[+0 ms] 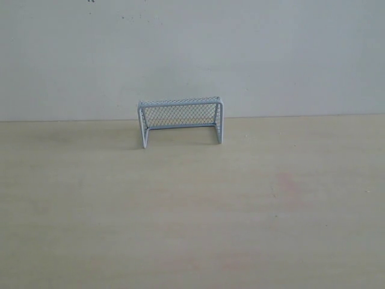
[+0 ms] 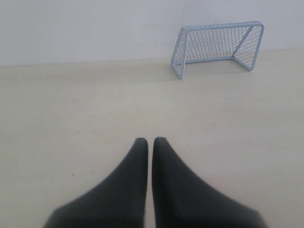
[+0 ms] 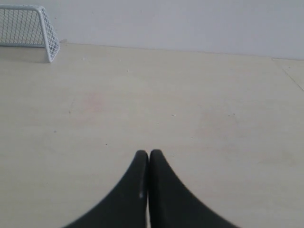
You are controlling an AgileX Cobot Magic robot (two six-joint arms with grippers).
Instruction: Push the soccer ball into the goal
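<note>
1. Black left gripper [image 2: 150,140]: I read jaws pressed together, empty, above the pale wood table [image 1: 90,211].
2. Goal [image 1: 180,114] stood upright mid-view at the table's far edge, near the white wall [image 1: 192,54].
3. Right gripper [image 3: 145,153]: jaws likewise pressed together, empty.

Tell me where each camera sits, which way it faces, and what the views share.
Exterior view: off the arms, facing the goal's mouth across the table; no robot part shows.
Left wrist view: on the left arm, looking past the shut left gripper to the goal.
Right wrist view: on the right arm, looking past the shut right gripper; the goal is partly cut off.
Shared: the goal in all three; the soccer ball in none.
</note>
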